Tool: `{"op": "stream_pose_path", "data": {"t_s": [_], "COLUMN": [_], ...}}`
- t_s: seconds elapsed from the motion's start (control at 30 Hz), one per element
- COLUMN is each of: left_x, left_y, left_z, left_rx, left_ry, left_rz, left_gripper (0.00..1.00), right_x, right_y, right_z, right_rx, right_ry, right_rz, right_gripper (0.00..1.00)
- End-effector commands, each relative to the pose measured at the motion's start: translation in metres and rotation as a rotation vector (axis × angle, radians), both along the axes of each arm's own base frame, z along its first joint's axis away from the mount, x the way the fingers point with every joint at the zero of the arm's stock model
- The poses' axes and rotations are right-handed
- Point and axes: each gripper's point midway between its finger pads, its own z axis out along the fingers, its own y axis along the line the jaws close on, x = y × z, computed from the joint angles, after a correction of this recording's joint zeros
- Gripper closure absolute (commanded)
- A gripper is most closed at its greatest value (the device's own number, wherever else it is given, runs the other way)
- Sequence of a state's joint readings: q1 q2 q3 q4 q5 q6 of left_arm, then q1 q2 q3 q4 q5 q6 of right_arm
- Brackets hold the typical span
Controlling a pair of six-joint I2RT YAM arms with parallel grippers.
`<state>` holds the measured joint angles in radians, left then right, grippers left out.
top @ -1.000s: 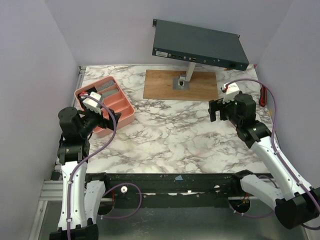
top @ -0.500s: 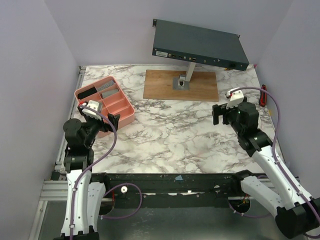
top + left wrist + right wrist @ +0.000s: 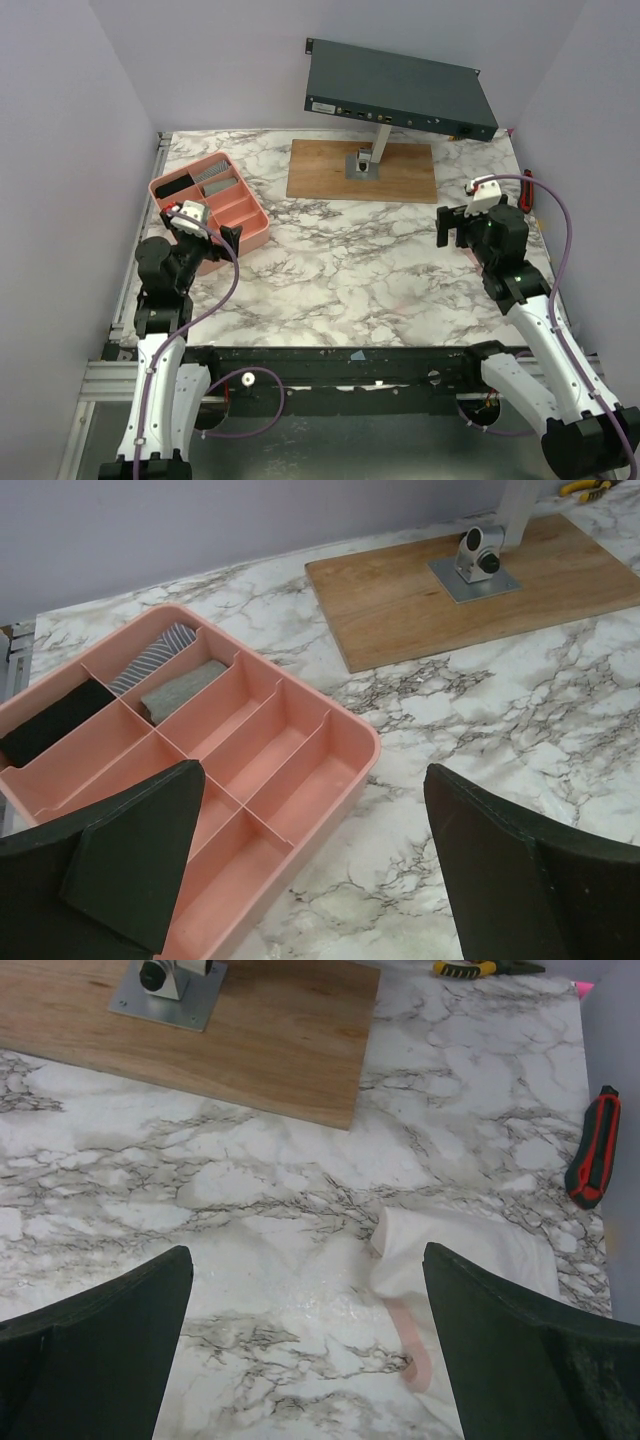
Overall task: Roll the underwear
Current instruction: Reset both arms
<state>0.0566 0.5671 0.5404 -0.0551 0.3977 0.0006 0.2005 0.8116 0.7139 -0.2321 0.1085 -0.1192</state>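
The white underwear point(image 3: 465, 1260) with a pink band lies loosely folded on the marble. It shows only in the right wrist view, just inside my right finger; in the top view my right arm hides it. My right gripper point(image 3: 310, 1350) point(image 3: 450, 228) is open and empty above the table at the right side. My left gripper point(image 3: 310, 870) point(image 3: 222, 243) is open and empty, hovering over the near right corner of the pink divided tray point(image 3: 350, 740) point(image 3: 258, 225).
The tray holds a striped roll point(image 3: 152, 658), a grey roll point(image 3: 183, 688) and a black roll point(image 3: 55, 720). A wooden board point(image 3: 400, 172) with a metal stand carries a dark flat box point(image 3: 400, 90) at the back. A red-black tool point(image 3: 592, 1150) lies at the right edge.
The left gripper moved slightly lower at the tray's edge, and the right gripper moved a little to the right. Both stayed open.
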Motion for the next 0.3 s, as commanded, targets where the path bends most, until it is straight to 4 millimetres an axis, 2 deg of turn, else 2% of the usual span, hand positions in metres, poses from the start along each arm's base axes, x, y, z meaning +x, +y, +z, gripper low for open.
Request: {"op": "stream_pose_path", "data": {"t_s": [0.0,0.1,0.27], "left_x": [0.006,0.003,0.003], "left_y": [0.006,0.001,-0.002], "left_z": [0.015,0.007,0.004], "left_rx": [0.033,0.036,0.029], "left_ry": [-0.058,-0.043,-0.024], "left_rz": [0.027,-0.005,-0.020], "left_gripper": [0.01,0.01,0.01], "right_x": [0.001,0.001,0.002], "right_y": [0.002,0.000,-0.001], "right_z": [-0.003,-0.005,-0.005], "right_rx": [-0.004,-0.008,-0.010], "right_ry": [-0.004,0.001,0.002], "right_rz": [0.024,0.018,0.014], "right_gripper": [0.00,0.00,0.00]}}
